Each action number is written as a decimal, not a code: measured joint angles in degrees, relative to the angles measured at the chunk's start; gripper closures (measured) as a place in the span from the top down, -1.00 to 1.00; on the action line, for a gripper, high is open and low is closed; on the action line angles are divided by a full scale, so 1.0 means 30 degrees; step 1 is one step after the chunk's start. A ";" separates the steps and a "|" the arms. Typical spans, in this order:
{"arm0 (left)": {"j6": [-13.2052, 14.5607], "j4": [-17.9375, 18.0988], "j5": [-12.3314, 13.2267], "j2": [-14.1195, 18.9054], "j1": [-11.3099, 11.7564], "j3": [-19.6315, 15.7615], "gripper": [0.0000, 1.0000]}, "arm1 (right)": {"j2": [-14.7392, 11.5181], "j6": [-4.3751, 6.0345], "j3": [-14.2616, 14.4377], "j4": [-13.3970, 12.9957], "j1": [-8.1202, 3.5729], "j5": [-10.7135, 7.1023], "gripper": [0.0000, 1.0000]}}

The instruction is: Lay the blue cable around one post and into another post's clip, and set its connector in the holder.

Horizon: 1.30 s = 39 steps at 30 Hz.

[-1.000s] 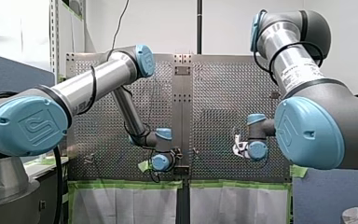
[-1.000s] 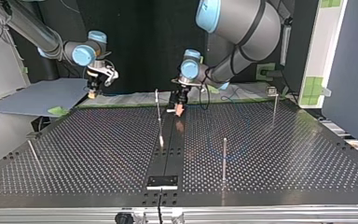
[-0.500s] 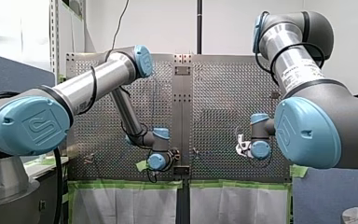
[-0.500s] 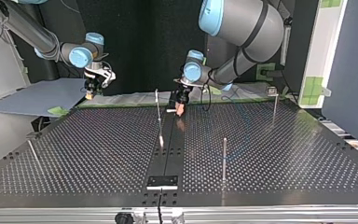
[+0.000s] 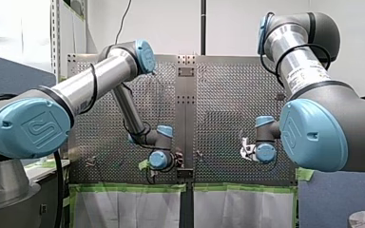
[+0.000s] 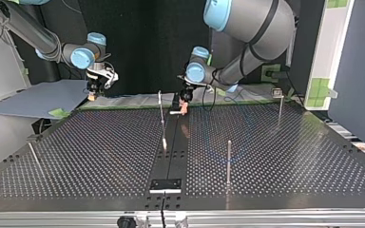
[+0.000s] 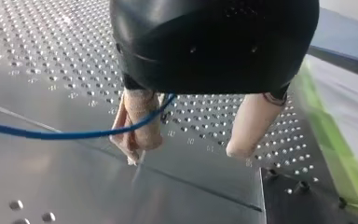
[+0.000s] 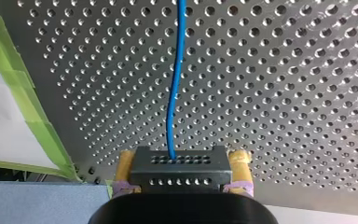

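One thin blue cable (image 8: 175, 79), probably light, limp and a little springy, trails across the perforated worktop (image 6: 100, 156) from a single black connector (image 8: 177, 170). That rigid block is the surest place to hold it, and the right gripper (image 8: 182, 157) has its yellow-padded jaws clamped on it. The left gripper (image 7: 184, 151) hovers low with its jaws apart and the cable draped over one beige finger (image 7: 140, 126); three upright posts (image 6: 228, 161), one leaning rod (image 6: 33, 154) and one likely holder plate (image 6: 166, 184) show.

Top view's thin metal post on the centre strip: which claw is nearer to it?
Left. My left claw hangs just beside the thin metal post, at the view's right; my right claw is far off at the view's left.
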 joint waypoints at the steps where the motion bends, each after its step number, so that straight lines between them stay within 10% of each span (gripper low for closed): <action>1: 0.0186 0.0026 0.0003 0.0177 -0.0011 -0.0176 1.00 | 0.0006 0.0012 -0.0002 0.0004 -0.0001 -0.0010 -0.59; 21: 0.1837 0.0203 0.0700 0.1353 -0.1387 -0.2049 1.00 | 0.0047 0.0137 0.0007 0.0149 -0.0019 -0.0361 -0.59; 39: 0.2490 -0.1290 -0.0392 0.2475 -0.2110 -0.2107 1.00 | 0.0104 0.0174 -0.0008 0.0216 -0.0130 -0.0426 -0.59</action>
